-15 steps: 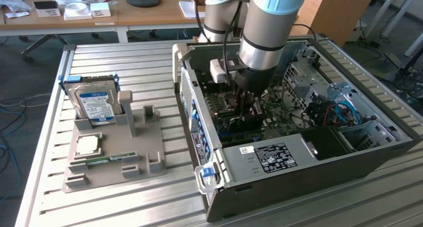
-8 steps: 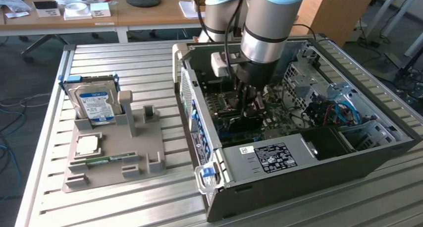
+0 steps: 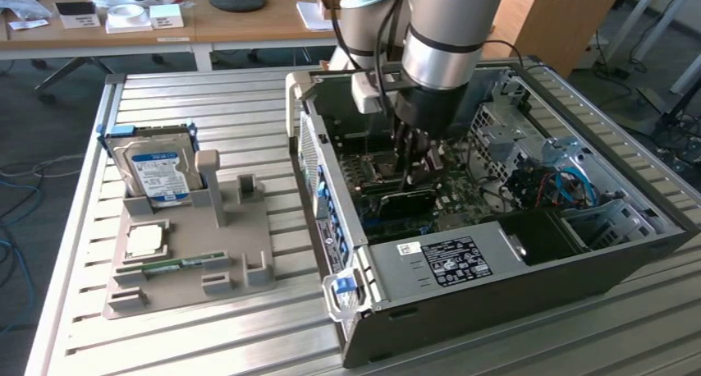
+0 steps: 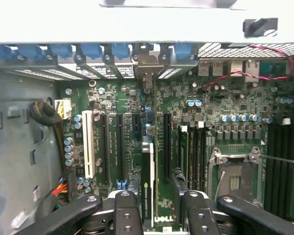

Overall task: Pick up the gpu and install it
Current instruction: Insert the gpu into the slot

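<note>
The gpu [image 4: 151, 181] stands on edge in a slot of the green motherboard [image 4: 112, 98], seen edge-on as a thin strip. Its silver end bracket [image 4: 147, 73] sits at the case's rear slots. In the exterior view its black face [image 3: 408, 202] shows low inside the open computer case [image 3: 493, 310]. My gripper [image 4: 159, 198] hangs directly over the card, one finger on each side, open, with a gap showing beside the card. In the exterior view the gripper [image 3: 419, 175] reaches down into the case just above the card.
On the exterior view's left, a grey holder tray [image 3: 235, 253] carries a blue-labelled hard drive [image 3: 159, 171], a processor [image 3: 148, 240] and a green memory stick [image 3: 180, 265]. Inside the case are a power supply [image 3: 460, 257], cables [image 3: 553, 183] and drive cages [image 3: 510, 121].
</note>
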`<state>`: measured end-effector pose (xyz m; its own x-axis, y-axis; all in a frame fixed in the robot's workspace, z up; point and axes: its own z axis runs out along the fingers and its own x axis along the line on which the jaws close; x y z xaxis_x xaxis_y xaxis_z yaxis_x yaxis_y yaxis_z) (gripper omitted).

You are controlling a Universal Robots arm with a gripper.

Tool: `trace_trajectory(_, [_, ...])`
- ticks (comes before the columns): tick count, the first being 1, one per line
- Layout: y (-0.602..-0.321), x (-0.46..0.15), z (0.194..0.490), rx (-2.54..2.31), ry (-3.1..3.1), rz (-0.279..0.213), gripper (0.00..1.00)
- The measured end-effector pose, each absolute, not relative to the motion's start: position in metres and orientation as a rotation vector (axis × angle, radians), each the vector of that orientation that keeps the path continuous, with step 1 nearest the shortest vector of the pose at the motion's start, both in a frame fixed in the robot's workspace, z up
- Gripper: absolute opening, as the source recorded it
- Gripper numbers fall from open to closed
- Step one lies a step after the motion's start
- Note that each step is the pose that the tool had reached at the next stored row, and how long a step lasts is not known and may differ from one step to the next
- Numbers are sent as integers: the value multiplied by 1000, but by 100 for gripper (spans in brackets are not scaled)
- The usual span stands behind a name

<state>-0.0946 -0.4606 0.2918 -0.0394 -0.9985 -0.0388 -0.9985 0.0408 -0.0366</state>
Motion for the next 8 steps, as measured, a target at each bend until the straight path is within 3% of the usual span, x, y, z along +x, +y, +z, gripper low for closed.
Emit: trace_trajectory(8, [-461, -95, 304, -2137, 2224, -5, 40])
